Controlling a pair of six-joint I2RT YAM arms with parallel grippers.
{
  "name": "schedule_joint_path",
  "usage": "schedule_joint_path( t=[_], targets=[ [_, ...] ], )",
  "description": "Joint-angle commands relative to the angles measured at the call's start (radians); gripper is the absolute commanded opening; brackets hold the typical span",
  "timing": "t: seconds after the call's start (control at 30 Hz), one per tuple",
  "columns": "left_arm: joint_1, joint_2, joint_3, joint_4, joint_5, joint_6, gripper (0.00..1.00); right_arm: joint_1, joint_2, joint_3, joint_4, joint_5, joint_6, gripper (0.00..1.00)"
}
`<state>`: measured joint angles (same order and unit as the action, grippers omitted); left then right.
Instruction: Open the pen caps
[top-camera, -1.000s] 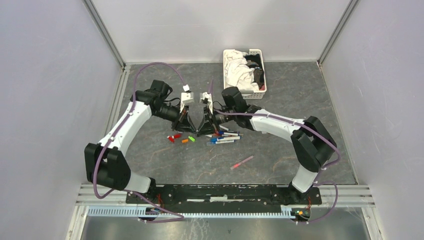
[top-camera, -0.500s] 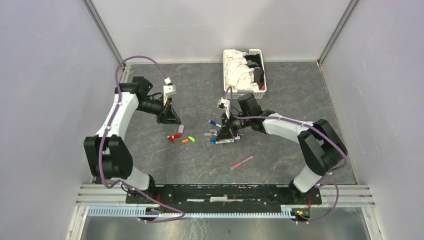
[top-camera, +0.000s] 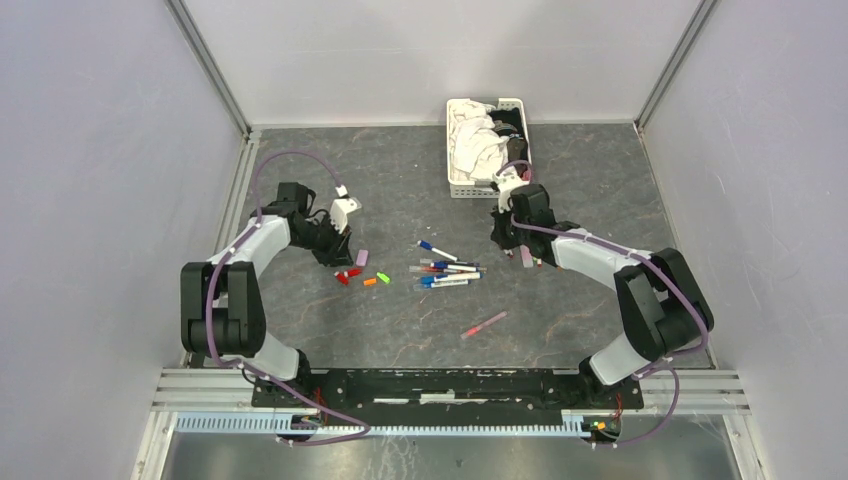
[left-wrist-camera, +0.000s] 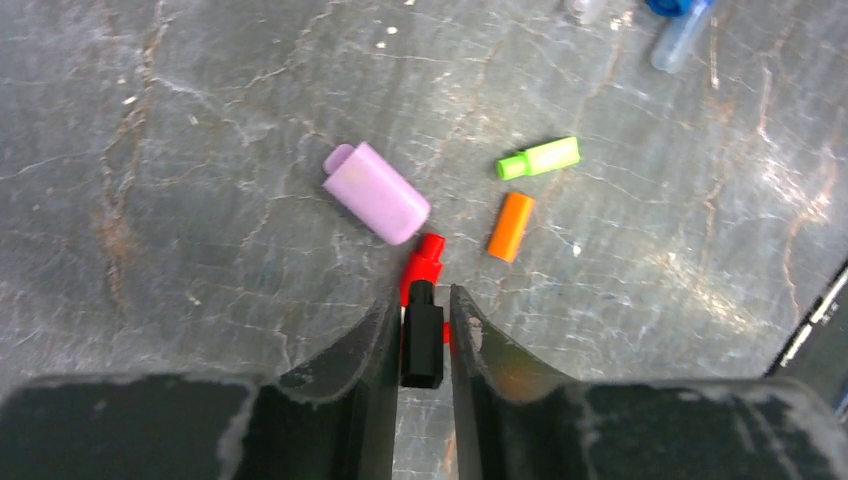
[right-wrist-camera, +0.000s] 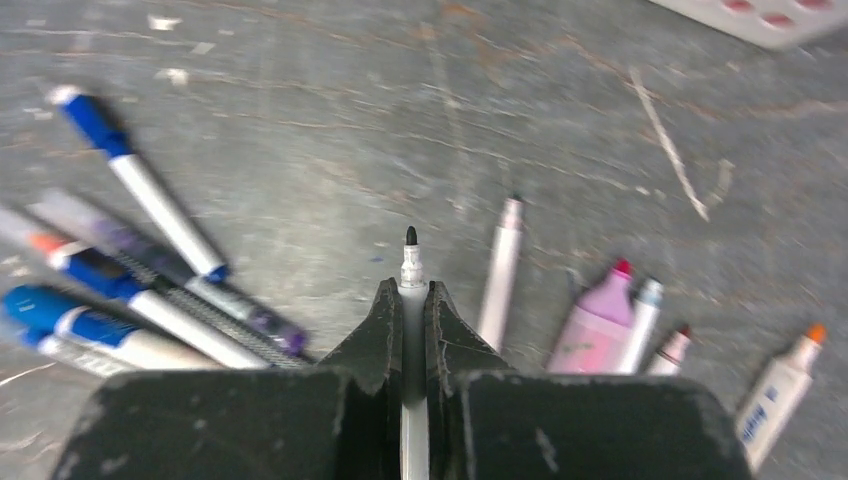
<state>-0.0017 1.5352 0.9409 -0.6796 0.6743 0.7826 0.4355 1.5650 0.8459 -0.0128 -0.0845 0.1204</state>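
Pen (right-wrist-camera: 410, 262) now seemingly near basket (top-camera: 470, 188)

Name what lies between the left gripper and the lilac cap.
In the left wrist view: a black cap between the left gripper's fingers, then a red cap on the table, its end close to the lilac cap.

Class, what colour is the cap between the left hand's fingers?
The cap is black, best seen in the left wrist view.
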Motion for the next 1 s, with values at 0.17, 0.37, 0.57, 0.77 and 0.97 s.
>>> schedule_joint_path(
  t=[0.17, 0.37, 0.57, 0.77, 0.97],
  targets=[
    [0.0, -0.032, -0.006, 0.108, -0.007, -0.076, 0.65, -0.053, -0.004, -0.067, 0.128, 0.279, 0.058, 0.0],
    [0.0, -0.099, 0.073, 0.013, 0.041, -0.083, 0.99, -0.075, 0.058, -0.051, 0.146, 0.272, 0.053, 0.01],
    [0.0, -0.169, 0.191, -0.089, 0.05, -0.144, 1.0, -0.078, 0.088, -0.054, 0.167, 0.233, 0.06, 0.15],
    [0.03, -0.176, 0.349, -0.17, 0.041, -0.202, 1.0, -0.077, 0.082, -0.073, 0.18, 0.226, 0.071, 0.29],
    [0.037, -0.241, 0.365, -0.071, -0.05, -0.301, 1.0, -0.078, 0.029, -0.096, 0.179, 0.228, 0.081, 0.35]
  ],
)
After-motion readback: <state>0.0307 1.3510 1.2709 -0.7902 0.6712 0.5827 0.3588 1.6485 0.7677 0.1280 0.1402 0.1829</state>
